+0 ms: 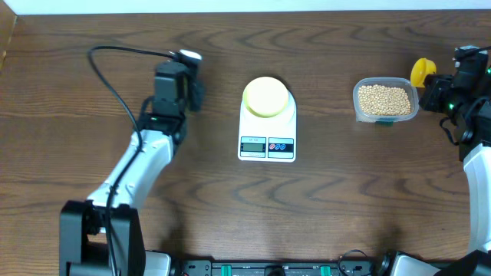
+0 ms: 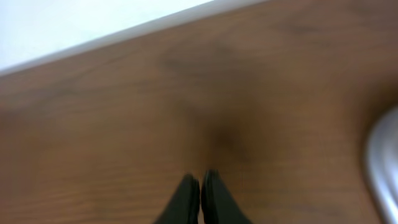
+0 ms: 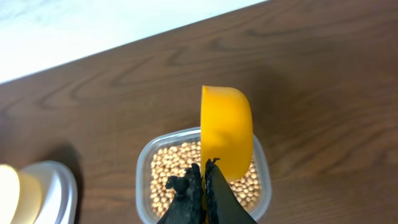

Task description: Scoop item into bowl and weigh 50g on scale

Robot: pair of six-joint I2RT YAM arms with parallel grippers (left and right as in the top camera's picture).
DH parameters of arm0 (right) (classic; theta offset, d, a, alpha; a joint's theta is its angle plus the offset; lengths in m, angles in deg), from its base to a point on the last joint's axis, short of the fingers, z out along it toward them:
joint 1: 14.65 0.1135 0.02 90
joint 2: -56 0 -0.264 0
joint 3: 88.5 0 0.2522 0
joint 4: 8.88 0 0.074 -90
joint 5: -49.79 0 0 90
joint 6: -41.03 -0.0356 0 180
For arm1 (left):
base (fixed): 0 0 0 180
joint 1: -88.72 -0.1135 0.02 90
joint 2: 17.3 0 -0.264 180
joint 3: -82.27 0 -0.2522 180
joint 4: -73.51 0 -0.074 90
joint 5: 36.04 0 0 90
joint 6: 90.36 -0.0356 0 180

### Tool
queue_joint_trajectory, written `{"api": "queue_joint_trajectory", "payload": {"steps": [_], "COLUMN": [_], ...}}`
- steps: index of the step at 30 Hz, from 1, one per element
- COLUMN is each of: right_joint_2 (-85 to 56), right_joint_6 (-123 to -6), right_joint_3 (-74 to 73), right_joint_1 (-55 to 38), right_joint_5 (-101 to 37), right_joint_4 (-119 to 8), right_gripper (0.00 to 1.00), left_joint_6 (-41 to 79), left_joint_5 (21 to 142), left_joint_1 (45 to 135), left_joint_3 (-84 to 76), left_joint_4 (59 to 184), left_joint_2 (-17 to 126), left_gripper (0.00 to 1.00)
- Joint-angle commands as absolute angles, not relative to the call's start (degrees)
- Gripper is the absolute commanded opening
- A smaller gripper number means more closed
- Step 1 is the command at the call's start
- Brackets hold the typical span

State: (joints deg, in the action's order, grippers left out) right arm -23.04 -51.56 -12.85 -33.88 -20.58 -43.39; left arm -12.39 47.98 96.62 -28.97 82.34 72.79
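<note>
Right wrist view: right gripper (image 3: pixel 204 180) jaws pinched on yellow scoop (image 3: pixel 227 134), tipped on edge just past tips; beans (image 3: pixel 168 168) in clear tub (image 3: pixel 264 180) beneath.
Overhead only: whole bowl (image 1: pixel 266 96) atop scale (image 1: pixel 267 146), well left of those jaws.
Left wrist view: left gripper (image 2: pixel 200 186) jaws together, empty, table (image 2: pixel 124 124) beyond.

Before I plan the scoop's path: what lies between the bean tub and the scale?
Only bare wooden table lies between the tub and the scale; the overhead view shows it.
</note>
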Motion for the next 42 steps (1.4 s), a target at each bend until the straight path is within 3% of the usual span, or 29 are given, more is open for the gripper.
{"api": "queue_joint_trajectory", "payload": {"steps": [1,7,13,24,32,36,42], "right_joint_2": [-22.9,-22.9,-22.9,-22.7,-22.2,-22.1,-22.0], "right_joint_6": [-59.5,-72.1,-77.3,-62.4,-50.1,-50.2,-50.2], "right_joint_3": [-12.2,-12.2,-12.2,-12.2,-12.2,-12.2,-12.2], "right_joint_1": [-34.2,-35.6,-37.2,-37.0,-36.9,-36.9,-36.9], "right_joint_5": [-25.1,-25.1,-23.4,-11.1,-13.1,-12.8,-11.1], "right_joint_4": [-43.2,-42.9,-39.9,-41.2,-51.5,-53.7,-56.7], "right_gripper": [0.01,0.01,0.01,0.01,0.01,0.01,0.01], "left_joint_6": [-6.3,-4.5,-0.9,-0.5,-0.7,-0.3,9.4], "left_joint_5": [45.2,48.9,47.2,50.6,51.8,51.8,51.8], "left_joint_1": [93.1,92.6,92.2,95.3,108.7,116.6,126.7], "left_joint_3": [-28.7,-28.7,-28.7,-28.7,-28.7,-28.7,-28.7], "left_joint_4": [76.8,71.6,71.7,73.2,84.9,92.9,98.6], "left_joint_2": [74.8,75.2,75.2,75.1,71.6,67.9,60.8], "left_gripper": [0.07,0.08,0.07,0.07,0.07,0.07,0.07]}}
